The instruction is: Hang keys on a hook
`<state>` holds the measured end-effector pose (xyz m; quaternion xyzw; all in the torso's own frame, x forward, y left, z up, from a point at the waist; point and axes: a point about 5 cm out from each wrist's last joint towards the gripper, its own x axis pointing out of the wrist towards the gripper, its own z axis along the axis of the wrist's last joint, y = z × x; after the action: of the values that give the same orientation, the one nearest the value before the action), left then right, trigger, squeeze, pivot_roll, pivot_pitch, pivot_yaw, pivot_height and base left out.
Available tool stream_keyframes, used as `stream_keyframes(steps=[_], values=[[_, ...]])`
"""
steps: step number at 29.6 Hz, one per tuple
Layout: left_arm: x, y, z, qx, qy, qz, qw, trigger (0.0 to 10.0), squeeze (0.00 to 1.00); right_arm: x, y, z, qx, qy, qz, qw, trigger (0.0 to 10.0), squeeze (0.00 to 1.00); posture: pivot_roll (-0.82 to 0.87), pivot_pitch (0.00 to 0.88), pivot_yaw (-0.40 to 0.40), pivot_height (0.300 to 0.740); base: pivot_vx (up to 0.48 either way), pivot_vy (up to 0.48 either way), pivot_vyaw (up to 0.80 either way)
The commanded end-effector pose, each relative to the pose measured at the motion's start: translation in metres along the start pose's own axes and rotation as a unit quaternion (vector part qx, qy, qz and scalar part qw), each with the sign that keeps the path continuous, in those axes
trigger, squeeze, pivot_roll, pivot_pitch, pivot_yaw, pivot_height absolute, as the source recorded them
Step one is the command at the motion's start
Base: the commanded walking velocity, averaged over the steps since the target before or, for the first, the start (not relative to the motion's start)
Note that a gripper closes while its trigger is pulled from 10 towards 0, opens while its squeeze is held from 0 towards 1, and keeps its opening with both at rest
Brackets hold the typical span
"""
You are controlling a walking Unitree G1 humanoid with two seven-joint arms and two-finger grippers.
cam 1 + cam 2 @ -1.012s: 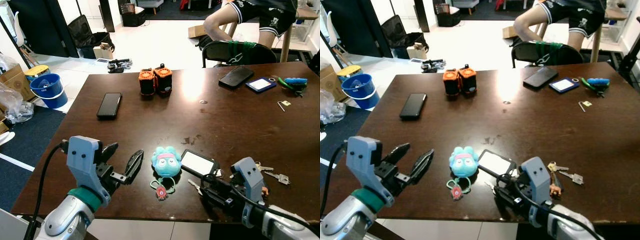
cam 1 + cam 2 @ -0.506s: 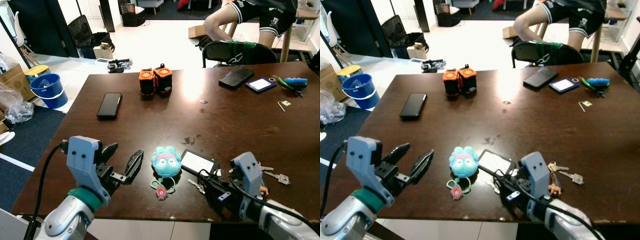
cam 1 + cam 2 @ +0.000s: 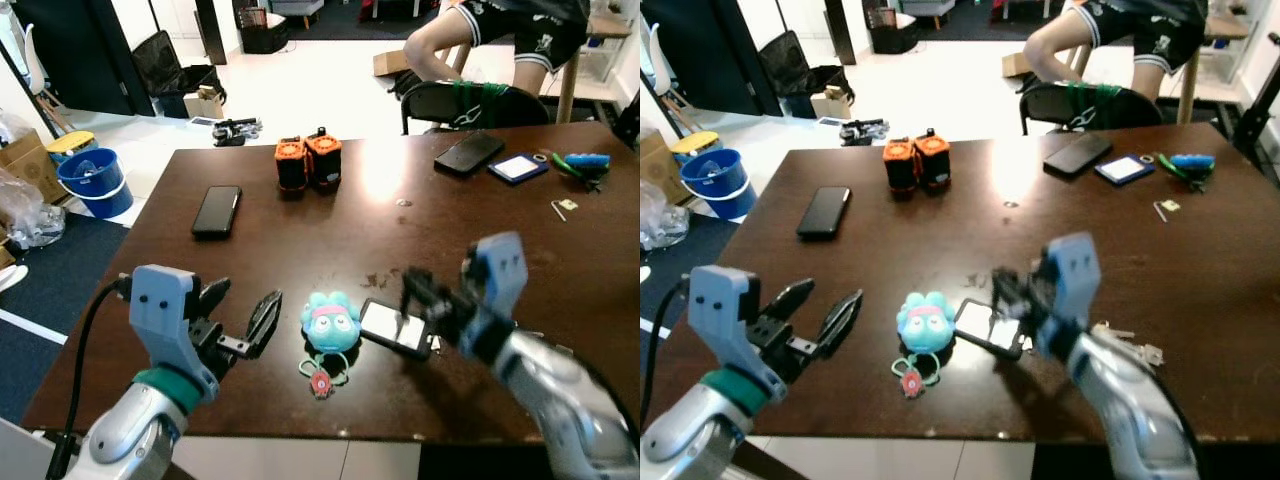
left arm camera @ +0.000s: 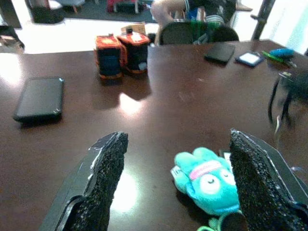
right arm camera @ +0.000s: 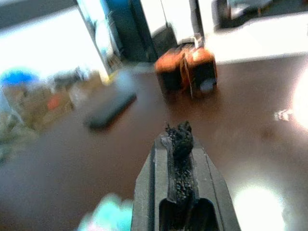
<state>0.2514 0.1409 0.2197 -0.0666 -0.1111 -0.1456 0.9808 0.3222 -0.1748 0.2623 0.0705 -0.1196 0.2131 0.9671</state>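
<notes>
I see the right end effector [image 3: 420, 297] lifted over the worktop [image 3: 300, 250], fingers pressed together, apparently on 1 thin key [image 4: 277, 126] dangling below. The left end effector [image 3: 235, 322] hovers spread wide, empty. That thin pinch could slip during carrying.

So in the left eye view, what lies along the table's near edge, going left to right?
Left tool → blue plush keychain → white card in a black holder → right tool, raised above the card.
</notes>
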Motion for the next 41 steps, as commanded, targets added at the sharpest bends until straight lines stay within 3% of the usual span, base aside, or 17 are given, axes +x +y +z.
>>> stream_keyframes(steps=[1, 4, 7, 14, 15, 16, 17, 18, 19, 21, 22, 25, 26, 28, 29, 33, 41], values=[[-0.001, 0.019, -0.003, 0.012, 0.003, 0.075, 0.997, 10.0, 0.0, 0.003, 0.001, -0.012, 0.04, 0.005, -0.021, 0.999, 0.0, 0.0, -0.18, 0.124, 0.2, 0.74, 0.0, 0.0, 0.0], [-0.002, 0.023, -0.002, 0.013, 0.0, 0.093, 0.996, 10.0, 0.0, 0.004, 0.005, -0.014, 0.045, 0.005, -0.019, 0.999, 0.0, 0.0, -0.18, 0.124, 0.2, 0.74, 0.0, 0.0, 0.0], [-0.012, 0.031, -0.004, 0.02, 0.005, 0.106, 0.994, 10.0, 0.0, 0.003, 0.03, -0.02, 0.069, 0.005, 0.01, 0.998, 0.0, 0.0, -0.18, 0.116, 0.195, 0.74, 0.0, 0.0, 0.0], [-0.026, 0.028, -0.007, 0.025, 0.01, 0.096, 0.995, 10.0, 0.0, -0.012, 0.026, -0.028, 0.066, 0.0, -0.039, 0.997, 0.0, 0.0, -0.18, 0.091, 0.201, 0.74, 0.0, 0.0, 0.0], [-0.032, 0.028, -0.009, 0.026, 0.013, 0.098, 0.995, 10.0, 0.0, -0.022, 0.022, -0.034, 0.059, 0.003, -0.066, 0.996, 0.0, 0.0, -0.2, 0.076, 0.209, 0.74, 0.0, 0.0, 0.0], [-0.032, 0.028, -0.009, 0.026, 0.013, 0.098, 0.995, 10.0, 0.0, -0.022, 0.022, -0.034, 0.059, 0.003, -0.066, 0.996, 0.0, 0.0, -0.2, 0.076, 0.209, 0.74, 0.0, 0.0, 0.0], [-0.038, 0.028, -0.01, 0.025, 0.017, 0.1, 0.994, 10.0, 0.0, -0.035, 0.018, -0.04, 0.055, 0.01, -0.091, 0.994, 0.0, 0.0, -0.2, 0.069, 0.212, 0.74, 0.0, 0.0, 0.0], [-0.038, 0.028, -0.01, 0.025, 0.017, 0.1, 0.994, 10.0, 0.0, -0.035, 0.018, -0.04, 0.055, 0.01, -0.091, 0.994, 0.0, 0.0, -0.2, 0.069, 0.212, 0.74, 0.0, 0.0, 0.0], [-0.044, 0.028, -0.011, 0.022, 0.023, 0.103, 0.994, 10.0, 0.0, -0.051, 0.015, -0.048, 0.049, 0.022, -0.111, 0.992, 0.0, 0.0, -0.2, 0.064, 0.217, 0.74, 0.0, 0.0, 0.0], [-0.044, 0.028, -0.011, 0.022, 0.023, 0.103, 0.994, 10.0, 0.0, -0.051, 0.015, -0.048, 0.049, 0.022, -0.111, 0.992, 0.0, 0.0, -0.2, 0.064, 0.217, 0.74, 0.0, 0.0, 0.0], [-0.053, 0.029, -0.011, 0.022, 0.027, 0.107, 0.994, 10.0, 0.0, -0.075, 0.016, -0.061, 0.043, 0.046, -0.131, 0.989, 0.0, 0.0, -0.2, 0.062, 0.229, 0.74, 0.0, 0.0, 0.0], [-0.055, 0.03, -0.011, 0.022, 0.027, 0.11, 0.993, 10.0, 0.0, -0.08, 0.019, -0.065, 0.043, 0.054, -0.134, 0.989, 0.0, 0.0, -0.2, 0.062, 0.229, 0.74, 0.0, 0.0, 0.0], [-0.054, 0.03, -0.011, 0.023, 0.025, 0.11, 0.993, 10.0, 0.0, -0.08, 0.021, -0.067, 0.043, 0.059, -0.133, 0.988, 1.8, 0.0, -0.2, 0.063, 0.226, 0.74, 0.0, 0.0, 0.0], [-0.052, 0.031, -0.011, 0.023, 0.024, 0.11, 0.993, 10.0, 0.0, -0.08, 0.023, -0.068, 0.043, 0.062, -0.132, 0.988, 1.8, 0.0, -0.2, 0.063, 0.226, 0.74, 0.0, 0.0, 0.0], [-0.049, 0.031, -0.01, 0.025, 0.022, 0.11, 0.993, 10.0, 0.0, -0.077, 0.025, -0.07, 0.042, 0.066, -0.129, 0.989, 10.0, 0.0, -0.19, 0.065, 0.225, 0.74, 0.0, 0.0, 0.0], [-0.039, 0.029, -0.01, 0.027, 0.017, 0.108, 0.994, 10.0, 0.0, -0.072, 0.035, -0.077, 0.044, 0.078, -0.113, 0.99, 10.0, 0.0, -0.19, 0.056, 0.223, 0.74, 0.0, 0.0, 0.0], [-0.03, 0.032, -0.016, 0.044, 0.035, 0.112, 0.992, 10.0, 0.0, -0.065, 0.038, -0.078, 0.046, 0.077, -0.106, 0.99, 10.0, 0.0, -0.19, 0.077, 0.201, 0.74, 0.0, 0.0, 0.0]])
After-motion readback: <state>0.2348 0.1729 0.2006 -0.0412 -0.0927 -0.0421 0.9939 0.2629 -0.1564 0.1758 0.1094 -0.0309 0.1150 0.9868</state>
